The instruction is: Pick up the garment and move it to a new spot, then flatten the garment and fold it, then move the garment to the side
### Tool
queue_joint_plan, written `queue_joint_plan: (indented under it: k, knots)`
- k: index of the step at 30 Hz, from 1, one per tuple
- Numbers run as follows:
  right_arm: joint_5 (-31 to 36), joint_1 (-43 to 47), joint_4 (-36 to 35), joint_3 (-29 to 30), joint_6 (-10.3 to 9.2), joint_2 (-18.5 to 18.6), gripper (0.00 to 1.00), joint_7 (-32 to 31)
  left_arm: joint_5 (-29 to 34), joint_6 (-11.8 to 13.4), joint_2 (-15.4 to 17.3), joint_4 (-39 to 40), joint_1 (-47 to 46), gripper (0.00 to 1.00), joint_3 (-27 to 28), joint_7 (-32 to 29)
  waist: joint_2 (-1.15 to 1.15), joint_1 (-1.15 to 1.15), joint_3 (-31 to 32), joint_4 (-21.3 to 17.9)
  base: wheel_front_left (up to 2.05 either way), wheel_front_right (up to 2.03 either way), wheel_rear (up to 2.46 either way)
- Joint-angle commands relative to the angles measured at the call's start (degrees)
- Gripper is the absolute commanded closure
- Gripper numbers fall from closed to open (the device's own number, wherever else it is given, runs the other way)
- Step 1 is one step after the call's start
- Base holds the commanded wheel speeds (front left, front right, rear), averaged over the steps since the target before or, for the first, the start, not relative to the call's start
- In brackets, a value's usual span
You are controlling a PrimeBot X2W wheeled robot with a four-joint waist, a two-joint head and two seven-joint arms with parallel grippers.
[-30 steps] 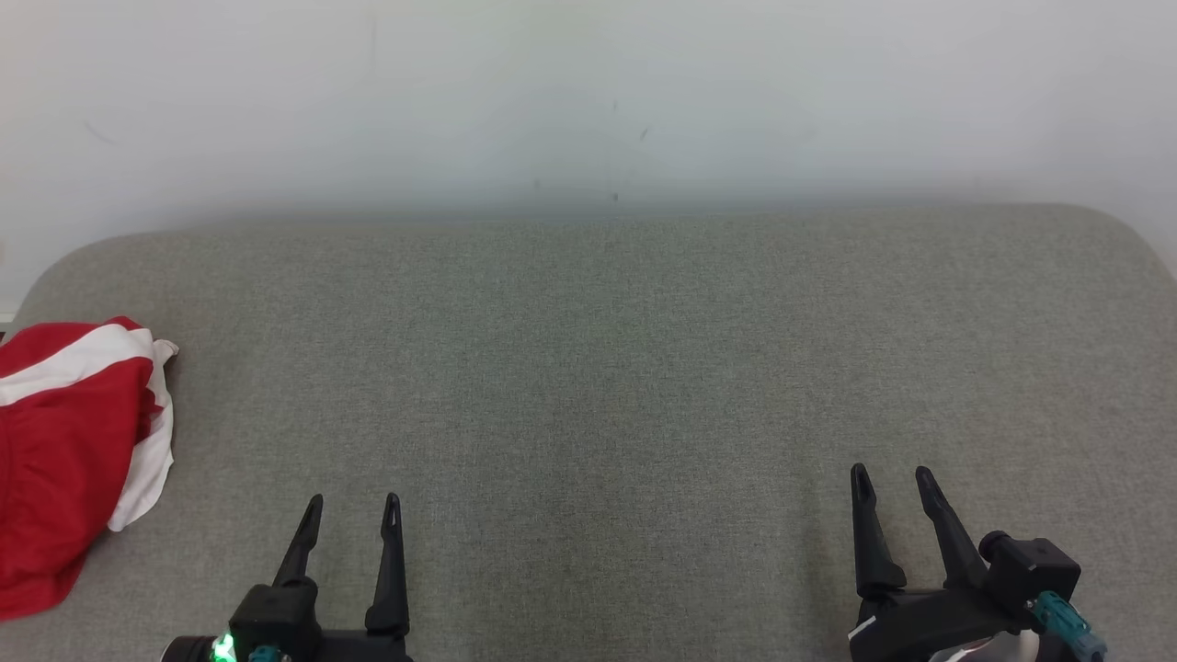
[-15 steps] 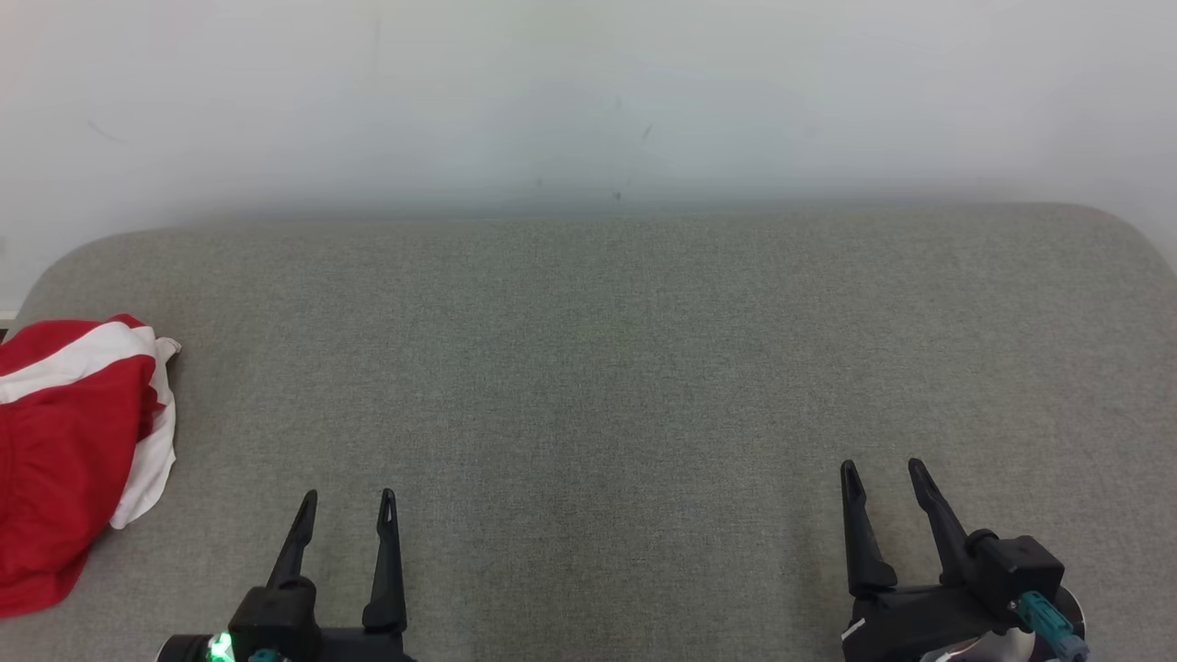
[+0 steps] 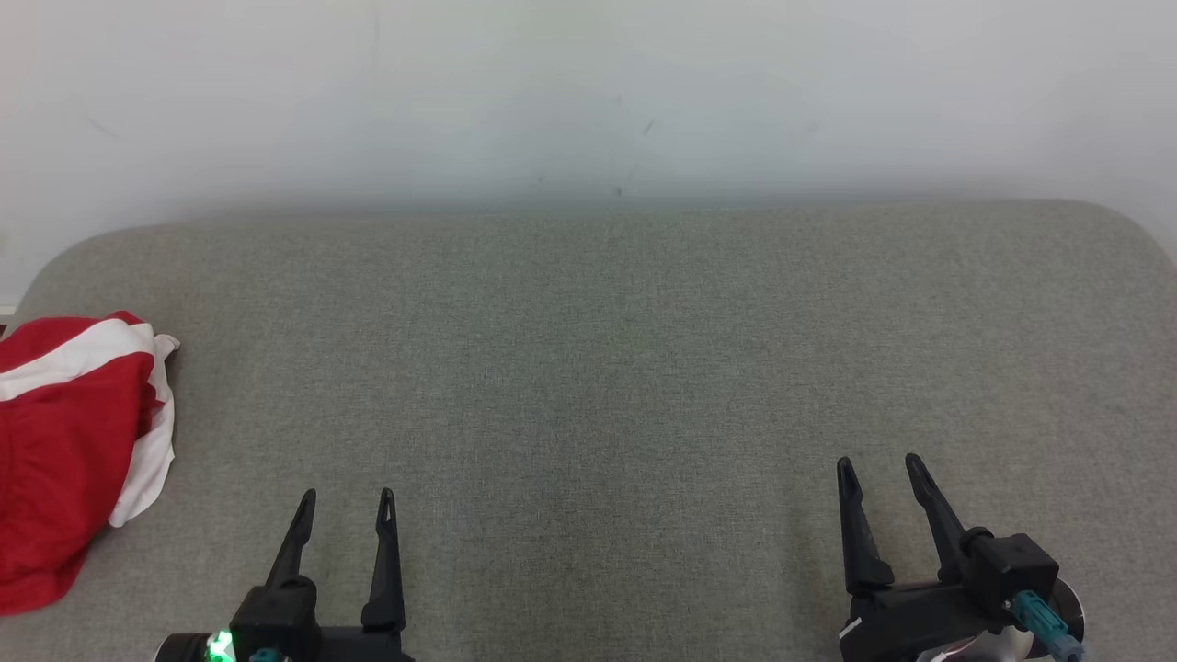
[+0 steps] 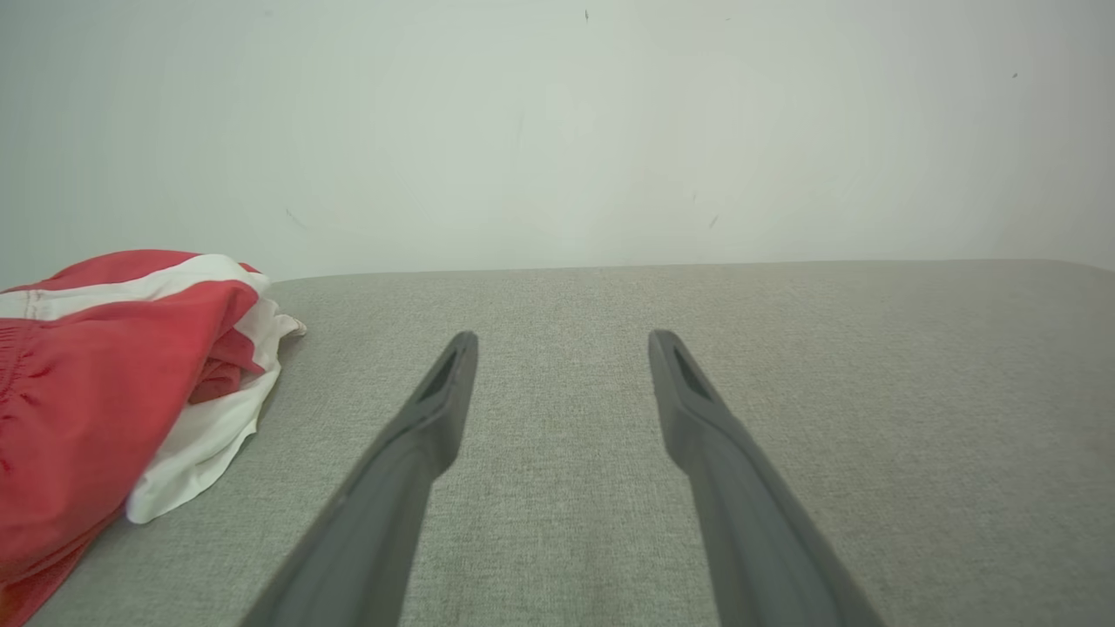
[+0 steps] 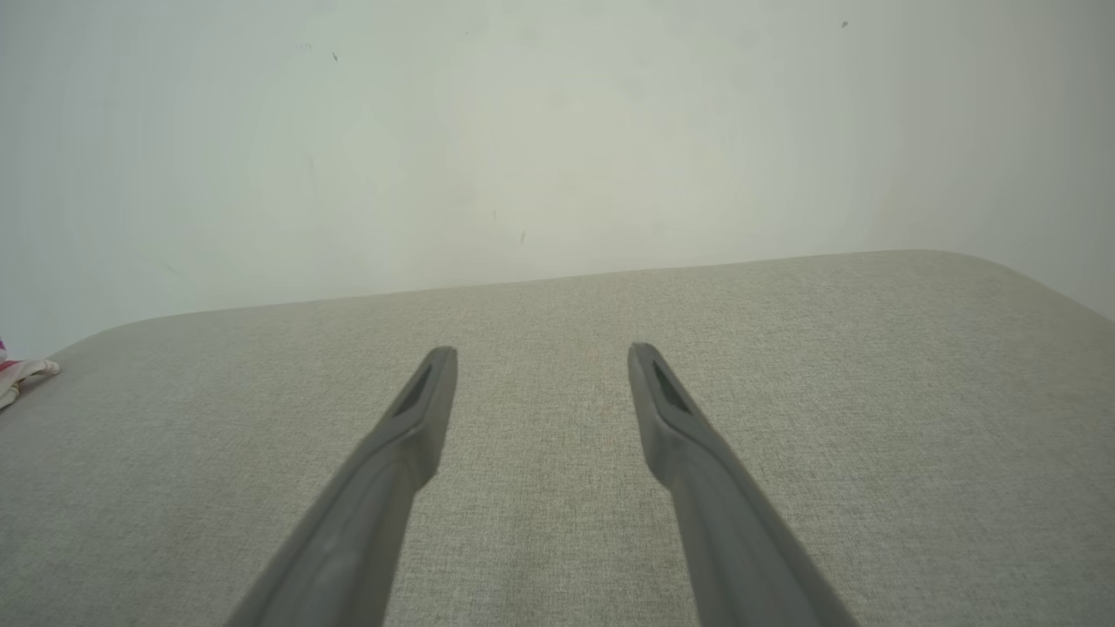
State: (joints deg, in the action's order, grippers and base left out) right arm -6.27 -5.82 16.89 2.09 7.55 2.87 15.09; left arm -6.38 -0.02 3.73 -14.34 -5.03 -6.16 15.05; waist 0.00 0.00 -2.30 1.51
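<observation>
Little has changed over the last second. In the head view the right claw (image 3: 876, 462) has edged slightly toward the left, and the left claw (image 3: 348, 496) has barely crept forward. The whole picture has also slid a touch, which reads as the camera moving. The garment (image 3: 64, 441) lies undisturbed, so the first step, picking it up, looks not yet begun.

Both claws stand wide and empty above the grey fabric-covered worktop (image 3: 598, 368). The left wrist view shows the left claw (image 4: 563, 340) with bare cloth between its fingers, and the right wrist view shows the same for the right claw (image 5: 540, 350).

The garment (image 4: 87, 392) is a crumpled red heap with a white band and white lining spilling out. It sits at the worktop's far left edge, near the left claw and well apart from the right. Its type cannot be told.
</observation>
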Motion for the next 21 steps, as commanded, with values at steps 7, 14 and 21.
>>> queue_joint_plan:
  k: [7, 14, 21]
  knots:
    - [0.1, -0.2, -0.1, -0.1, -0.12, 0.0, 0.00, 0.1, 0.2, -0.3, -0.4, -0.1, -0.4, 0.00, 0.7, 0.2, 0.00, 0.00, -0.3, 0.0, 0.00, 0.00, 0.00]
    - [-0.1, 0.1, 0.0, 0.1, -0.12, 0.0, 0.00, 0.1, -0.7, -0.4, -0.6, -0.5, -0.7, 0.00, 1.2, 0.2, 0.00, 0.00, 0.0, 0.9, 0.00, 0.00, 0.00]
    - [-0.1, 0.7, 0.1, -0.2, -0.12, 0.0, 0.00, 0.1, -0.9, -0.4, -0.7, -1.0, -0.5, 0.00, 1.7, 0.2, 0.00, 0.00, 0.7, 4.4, 0.00, 0.00, 0.00]
